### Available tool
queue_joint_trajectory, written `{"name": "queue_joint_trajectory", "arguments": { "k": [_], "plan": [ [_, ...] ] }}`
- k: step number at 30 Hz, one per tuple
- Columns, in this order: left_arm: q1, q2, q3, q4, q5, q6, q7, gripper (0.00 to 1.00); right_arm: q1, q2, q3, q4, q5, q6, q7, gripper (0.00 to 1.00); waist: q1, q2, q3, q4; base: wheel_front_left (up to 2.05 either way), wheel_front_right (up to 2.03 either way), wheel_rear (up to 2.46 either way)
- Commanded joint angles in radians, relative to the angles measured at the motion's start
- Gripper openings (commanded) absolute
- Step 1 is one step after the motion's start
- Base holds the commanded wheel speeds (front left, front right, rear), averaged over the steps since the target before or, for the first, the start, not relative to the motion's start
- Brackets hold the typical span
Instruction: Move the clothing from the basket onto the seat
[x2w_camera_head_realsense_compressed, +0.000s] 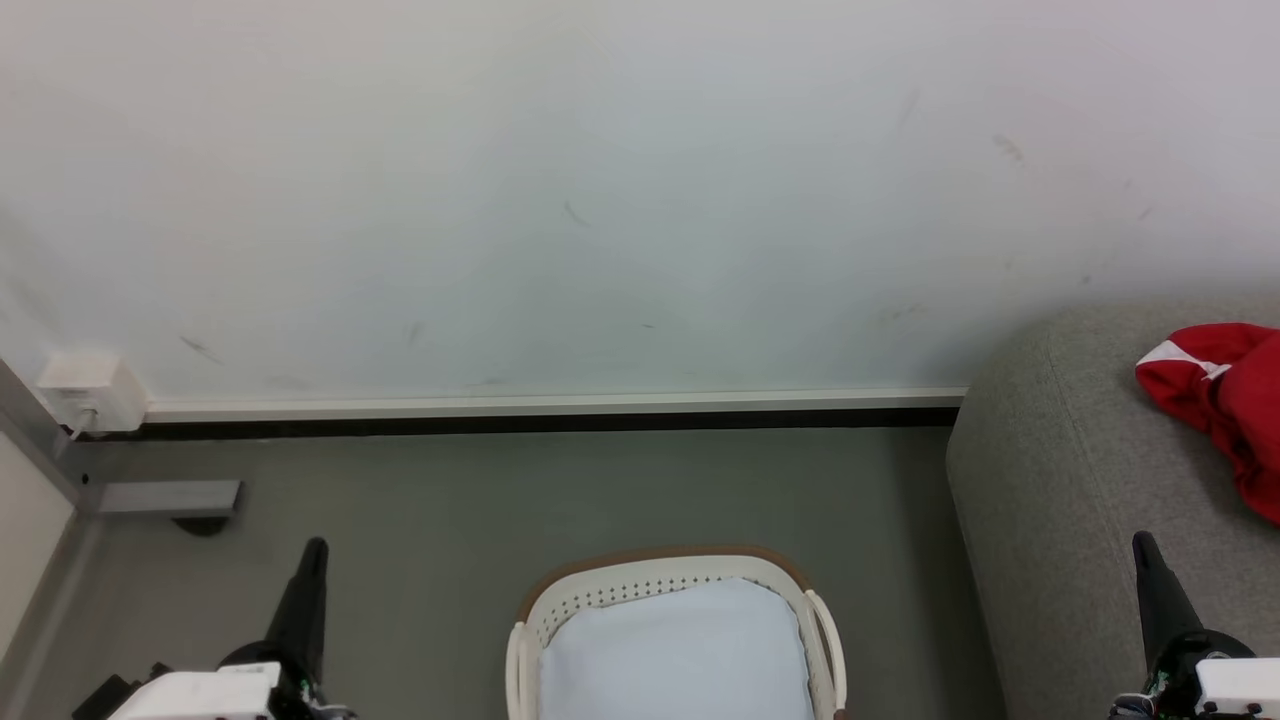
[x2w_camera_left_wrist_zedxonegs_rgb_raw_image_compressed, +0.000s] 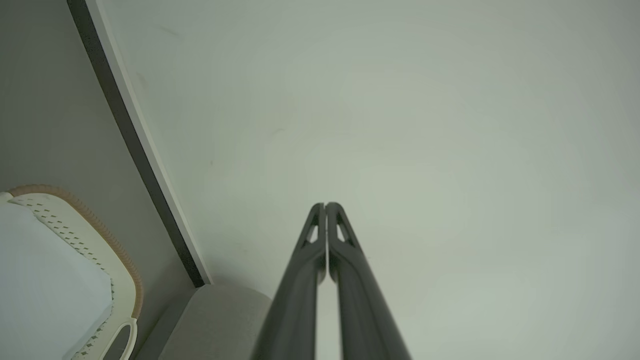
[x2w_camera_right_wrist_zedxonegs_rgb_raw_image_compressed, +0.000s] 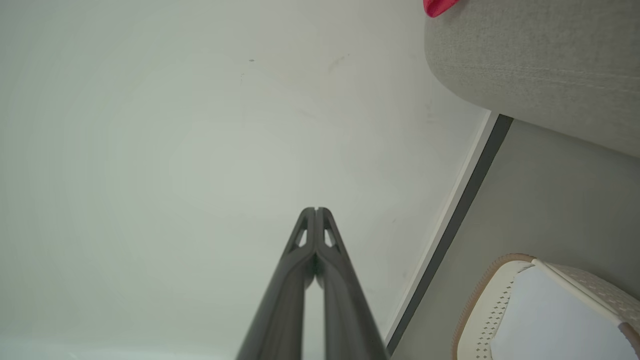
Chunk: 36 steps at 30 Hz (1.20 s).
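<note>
On the sofa (x2w_camera_head_realsense_compressed: 1060, 470), at the head view's right edge, the jersey (x2w_camera_head_realsense_compressed: 1225, 395) lies bunched, ahead and right of the right hand (x2w_camera_head_realsense_compressed: 1143, 542), apart from it. Its visible length runs from wall toward robot. The right hand and left hand (x2w_camera_head_realsense_compressed: 314, 546) are each pressed together, empty. Pale cloth (x2w_camera_head_realsense_compressed: 675, 650) fills the basket (x2w_camera_head_realsense_compressed: 640, 588).

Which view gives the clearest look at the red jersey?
The head view: the jersey lies bunched on the sofa at the right edge, white trim visible, partly cropped. The right wrist view catches a red tip at its top edge; the left wrist view faces wall, basket and a sofa corner.
</note>
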Motion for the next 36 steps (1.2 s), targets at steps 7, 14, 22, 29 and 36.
{"name": "queue_joint_trajectory", "arguments": {
  "k": [7,14,22,29,36],
  "plan": [
    [-0.016,0.009,0.003,-0.008,-0.067,-0.003,0.017,0.0,-0.013,0.005,-0.018,-0.009,0.051,-0.002,0.018,0.0,0.0,0.0,0.004,0.006,0.0,0.0,0.0],
    [-0.016,0.008,0.003,-0.008,-0.074,-0.003,0.02,0.0,-0.012,0.005,-0.019,-0.01,0.051,-0.002,0.017,0.0,0.0,0.0,0.004,0.007,0.0,0.0,0.0],
    [-0.016,0.008,0.003,-0.008,-0.074,-0.003,0.02,0.0,-0.012,0.005,-0.02,-0.009,0.05,-0.002,0.017,0.0,0.0,0.0,0.004,0.007,0.0,0.0,0.0],
    [-0.016,0.008,0.003,-0.008,-0.073,-0.003,0.02,0.0,-0.012,0.005,-0.02,-0.009,0.05,-0.002,0.017,0.0,0.0,0.0,0.004,0.007,0.0,0.0,0.0],
    [-0.016,0.008,0.003,-0.008,-0.073,-0.003,0.02,0.0,-0.012,0.005,-0.02,-0.009,0.05,-0.002,0.018,0.0,0.0,0.0,0.004,0.007,0.0,0.0,0.0]
  ]
}}
